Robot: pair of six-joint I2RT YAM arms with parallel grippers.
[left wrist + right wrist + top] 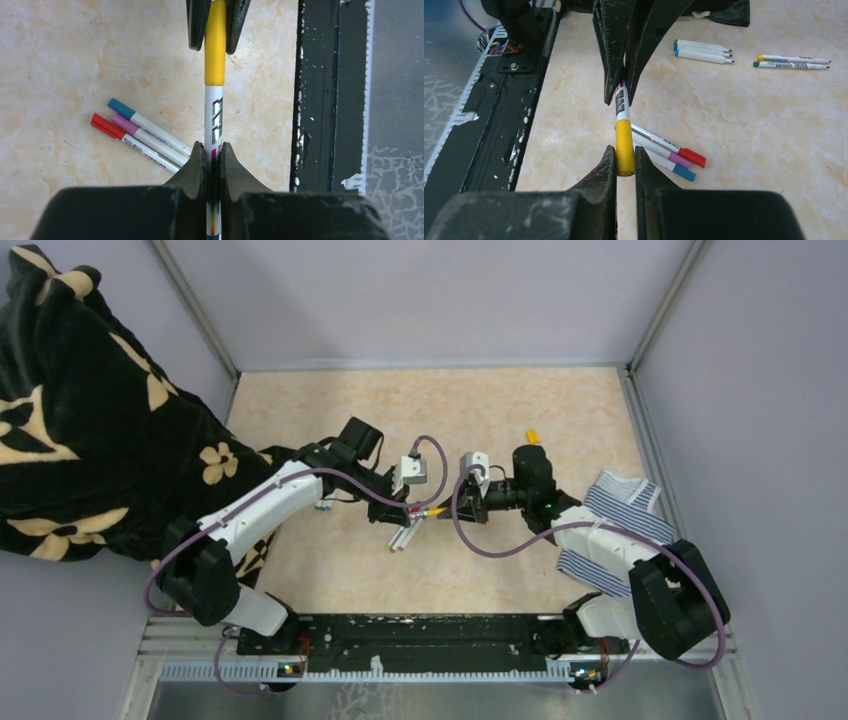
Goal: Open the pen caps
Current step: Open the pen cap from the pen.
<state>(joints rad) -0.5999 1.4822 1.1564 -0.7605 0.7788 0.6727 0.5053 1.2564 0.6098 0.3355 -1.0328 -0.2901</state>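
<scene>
Holding one pen (213,120) between them above the surface (60,60), the two arms meet near the middle of the work area, as we see from above. The left gripper (213,150) is closed on the pen's white barrel, one finger pressed to each side just past the black printed marks. The right gripper (215,40) is clamped on the yellow cap (215,62), pinching its outer end. We see the cap seated fully on the barrel, with no gap where yellow meets white. The pen runs straight from one gripper to the other and touches nothing else.

Below it on the surface we find three more pens (155,142) lying side by side and touching, all capped: a red cap (106,125), a purple cap (122,123) and a blue cap (120,106).

In the right wrist view we make out a group of three pens (701,50) farther off, lying parallel with green and blue ends, and well apart from them a pair of pens (791,59) with a yellow and a green end. We cannot tell whether those five are capped.

A blue-and-white striped cloth (625,505) lies under the right arm, and a black flowered cloth (90,410) is heaped at the left.
</scene>
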